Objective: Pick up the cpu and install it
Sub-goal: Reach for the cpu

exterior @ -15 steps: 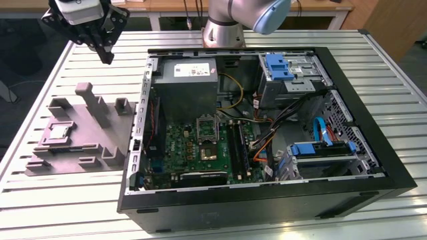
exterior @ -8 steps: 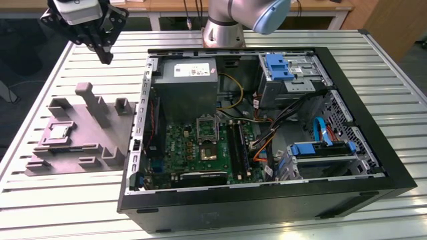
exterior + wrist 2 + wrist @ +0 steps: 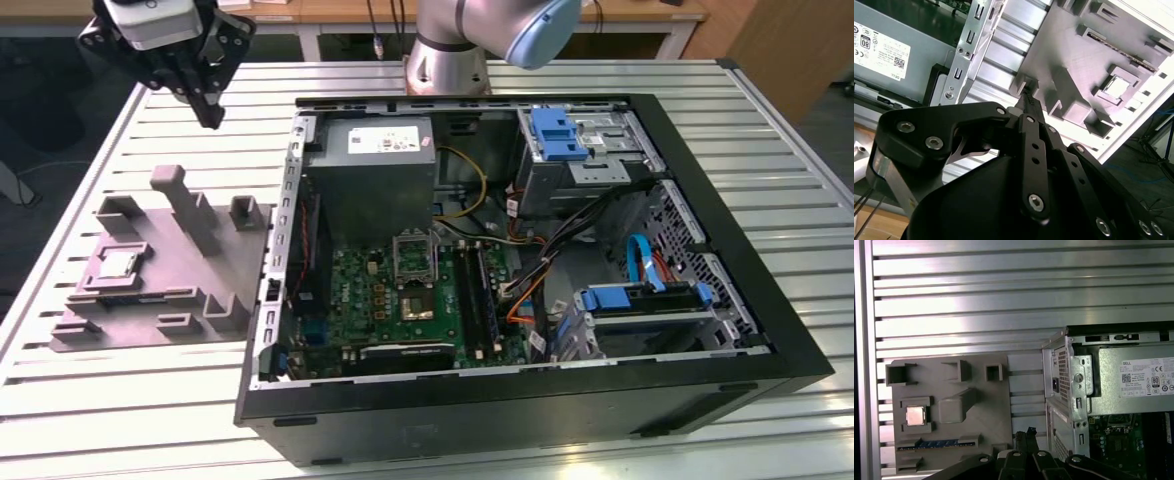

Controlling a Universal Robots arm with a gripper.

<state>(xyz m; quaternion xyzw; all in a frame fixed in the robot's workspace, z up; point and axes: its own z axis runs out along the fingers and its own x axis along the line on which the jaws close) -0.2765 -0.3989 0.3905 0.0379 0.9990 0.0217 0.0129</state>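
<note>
The cpu (image 3: 118, 264) lies in its grey holder (image 3: 174, 285), not yet picked up or installed. The gripper (image 3: 208, 118) hovers well above the table beside the holder, fingers pressed together, empty.

Slatted aluminium table (image 3: 781, 190), wooden desk (image 3: 334, 12) behind it, dark floor (image 3: 34, 120) at exterior view's left.

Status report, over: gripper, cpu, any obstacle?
Gripper shut, empty, in the air. Cpu lying in grey holder, not picked up yet. Nothing over the cpu.
</note>
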